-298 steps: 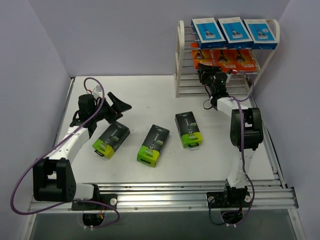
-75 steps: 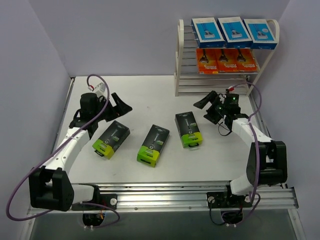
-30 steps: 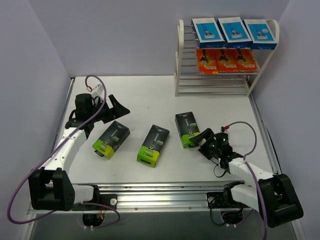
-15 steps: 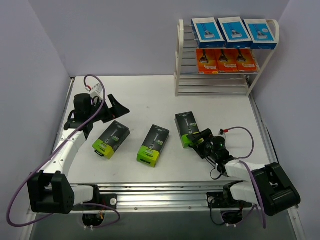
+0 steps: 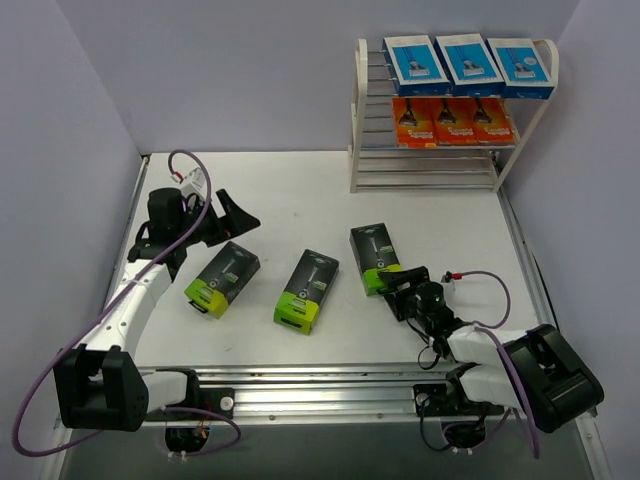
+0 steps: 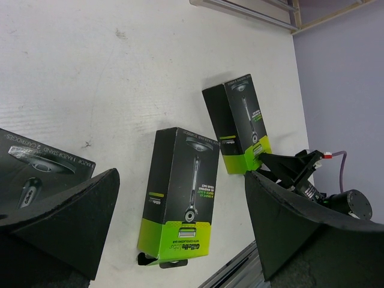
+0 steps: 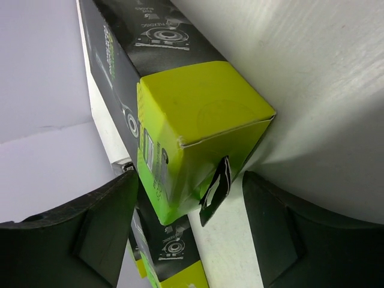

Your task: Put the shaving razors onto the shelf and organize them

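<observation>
We see three blue razor packs [image 5: 470,62] on the top row of the white shelf [image 5: 356,130]. Three orange razor packs [image 5: 452,120] sit on the row below. Three black and green packs lie flat on the worktop [image 5: 300,190]: a left pack [image 5: 222,279], a middle pack [image 5: 307,290] and a right pack [image 5: 376,259]. The right gripper [image 5: 398,288] is low at the green end of the right pack. Its fingers are spread, one on each side, and are not pinching it. The left gripper [image 5: 232,220] is spread wide and holds nothing, near the left pack's far end.
</observation>
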Robot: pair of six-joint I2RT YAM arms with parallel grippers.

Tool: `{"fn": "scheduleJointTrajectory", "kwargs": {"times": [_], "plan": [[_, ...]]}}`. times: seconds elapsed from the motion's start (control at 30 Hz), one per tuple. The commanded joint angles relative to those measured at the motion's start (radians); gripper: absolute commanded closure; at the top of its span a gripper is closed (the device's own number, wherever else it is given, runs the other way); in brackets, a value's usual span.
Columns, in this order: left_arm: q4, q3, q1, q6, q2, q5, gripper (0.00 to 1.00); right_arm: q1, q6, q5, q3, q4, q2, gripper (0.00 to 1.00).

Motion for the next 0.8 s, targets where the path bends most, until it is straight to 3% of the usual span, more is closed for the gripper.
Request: {"fn": "scheduleJointTrajectory", "kwargs": {"times": [0.0,0.37,0.57,0.77], "plan": [[0.003,0.006,-0.009,0.011,-0.024,-0.004,0.06,0.008,0.04,0.078,-0.013,-0.024,0.026,0.34],[-0.01,0.012,-0.025,0.017,-0.024,-0.012,0.06,0.002,0.07,0.049,-0.01,0.26,0.297,0.47],[-0.009,0.012,-0.026,0.014,-0.017,-0.008,0.06,-0.006,0.08,0.049,-0.026,0.377,0.377,0.69],[-0.006,0.011,-0.028,0.014,-0.019,-0.008,0.06,-0.012,0.054,0.041,-0.006,0.322,0.33,0.8]]}}
